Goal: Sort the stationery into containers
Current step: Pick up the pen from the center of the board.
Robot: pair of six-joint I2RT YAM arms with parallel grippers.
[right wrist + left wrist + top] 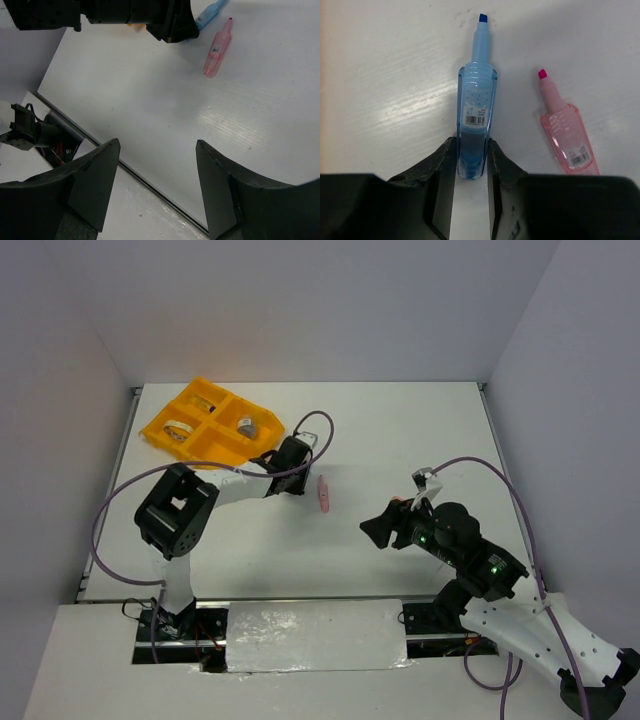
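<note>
The tray [207,398] is sitting at the far left of the table [420,430]. A tape ring [181,428] is lying in its left compartment and a jar [247,426] is standing in its right one. The left gripper [297,455] is sitting just right of the tray, with a marker [476,115] lodging between its fingers, tip pointing away. A second marker [323,494] is lying just beside it on the right, not touching. The right gripper [378,530] is hanging further right and nearer, well apart from both.
</note>
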